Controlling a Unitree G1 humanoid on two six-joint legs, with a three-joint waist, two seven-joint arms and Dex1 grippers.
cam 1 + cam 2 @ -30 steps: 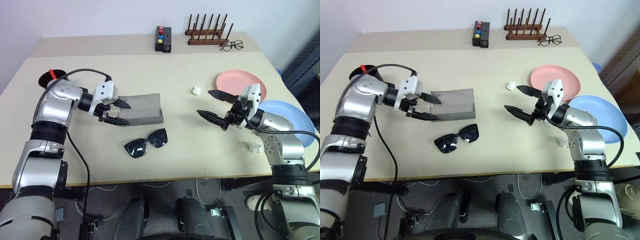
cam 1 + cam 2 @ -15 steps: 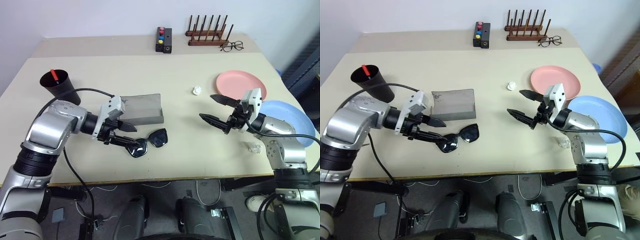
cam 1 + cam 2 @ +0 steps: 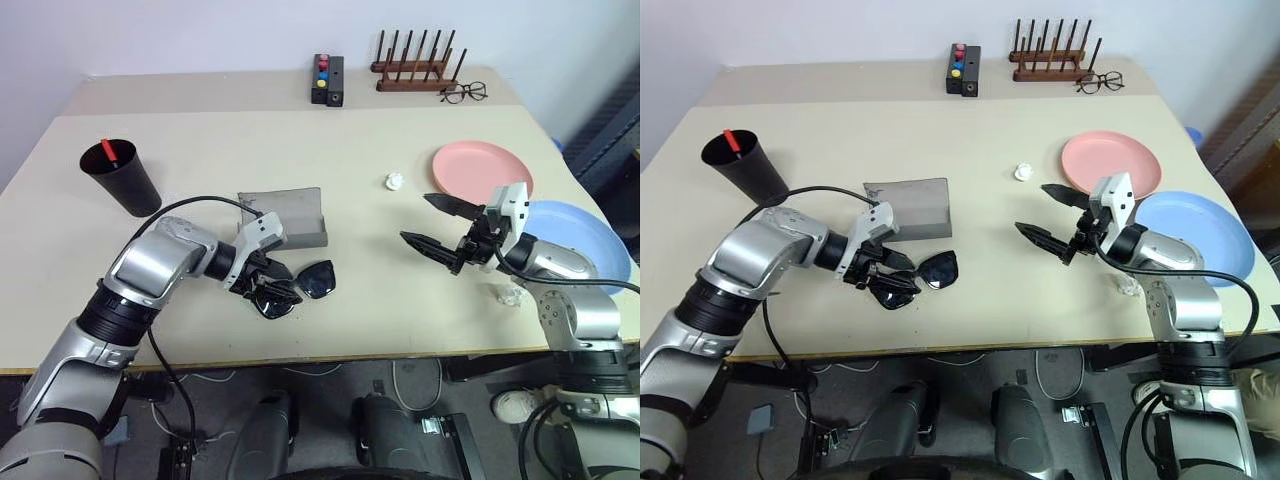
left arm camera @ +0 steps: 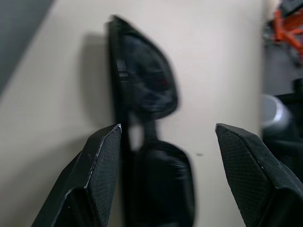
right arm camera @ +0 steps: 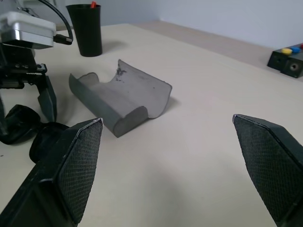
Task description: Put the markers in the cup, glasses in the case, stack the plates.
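The black sunglasses [image 3: 318, 280] lie on the table in front of the open grey case [image 3: 285, 215]. My left gripper [image 3: 272, 287] is tilted down over their left half. It is open, and its fingers [image 4: 102, 175] straddle the frame [image 4: 142, 94] without closing on it. My right gripper [image 3: 435, 222] hovers open and empty right of centre, pointing towards the case [image 5: 120, 94]. The black cup [image 3: 120, 178] stands at the left with a red-capped marker [image 3: 107, 150] in it. The pink plate [image 3: 480, 165] and the blue plate [image 3: 585, 235] lie side by side at the right.
At the back stand a wooden rack [image 3: 415, 65], wire-framed eyeglasses [image 3: 462, 92] and a black box with coloured buttons [image 3: 327, 78]. A small white crumpled piece [image 3: 394, 181] lies near the pink plate. A small clear object [image 3: 508, 295] sits under my right arm.
My left gripper has come down from the case towards the table's front and right, rolled, and now straddles the sunglasses. The cup has come fully into view. The right gripper has stayed put.
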